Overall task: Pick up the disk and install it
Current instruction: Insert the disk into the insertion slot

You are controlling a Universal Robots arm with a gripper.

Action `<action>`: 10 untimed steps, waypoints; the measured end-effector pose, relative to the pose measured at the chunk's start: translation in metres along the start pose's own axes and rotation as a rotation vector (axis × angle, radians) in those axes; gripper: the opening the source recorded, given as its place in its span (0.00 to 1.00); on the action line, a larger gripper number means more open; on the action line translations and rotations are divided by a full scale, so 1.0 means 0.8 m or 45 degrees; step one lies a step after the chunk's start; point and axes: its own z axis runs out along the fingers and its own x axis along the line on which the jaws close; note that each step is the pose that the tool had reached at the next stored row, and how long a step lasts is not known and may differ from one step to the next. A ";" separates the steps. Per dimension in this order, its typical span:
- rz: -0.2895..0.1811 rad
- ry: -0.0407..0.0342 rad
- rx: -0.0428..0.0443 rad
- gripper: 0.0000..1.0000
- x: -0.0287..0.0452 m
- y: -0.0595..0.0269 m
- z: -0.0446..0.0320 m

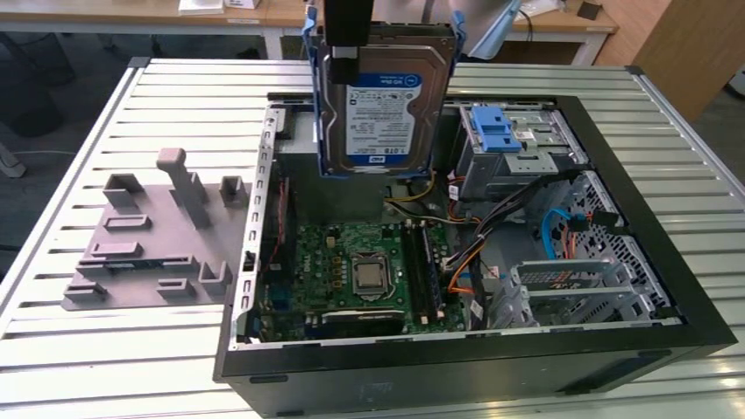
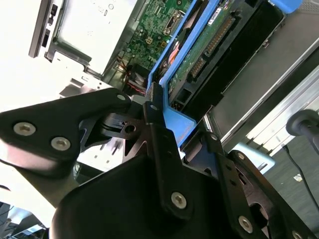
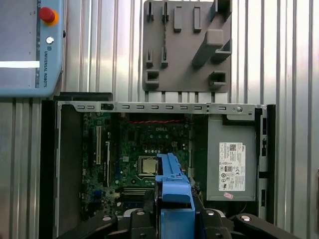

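The disk (image 1: 385, 105), a silver drive with a blue-and-white label in a blue plastic bracket, hangs upright above the back of the open computer case (image 1: 652, 288). My gripper (image 1: 347, 48) is shut on its upper edge, coming down from the top of the exterior view. In the second wrist view the black fingers (image 2: 154, 129) clamp the blue bracket, and the disk's (image 2: 209, 45) green circuit-board side shows beyond them. In the first wrist view the blue bracket of the disk (image 3: 173, 191) sticks out from my gripper (image 3: 172, 219) over the motherboard (image 3: 144, 154).
Inside the case sit the motherboard (image 1: 361, 271), a silver drive cage with a blue latch (image 1: 501, 135) and loose cables. A grey power supply box (image 3: 232, 159) fills one corner. A grey plastic fixture (image 1: 152, 236) lies on the slatted table at the exterior view's left. A teach pendant (image 3: 30, 45) rests nearby.
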 end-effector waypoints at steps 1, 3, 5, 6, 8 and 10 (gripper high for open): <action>0.000 0.0000 0.000 0.36 0.0003 -0.002 0.0000; 0.000 0.0001 0.000 0.36 0.0011 -0.005 0.0000; 0.000 0.0001 0.000 0.36 0.0023 -0.009 0.0001; 0.000 0.0000 0.000 0.36 0.0030 -0.011 0.0001; 0.000 0.0000 0.000 0.36 0.0043 -0.015 0.0002; 0.000 0.0000 0.000 0.36 0.0054 -0.020 0.0003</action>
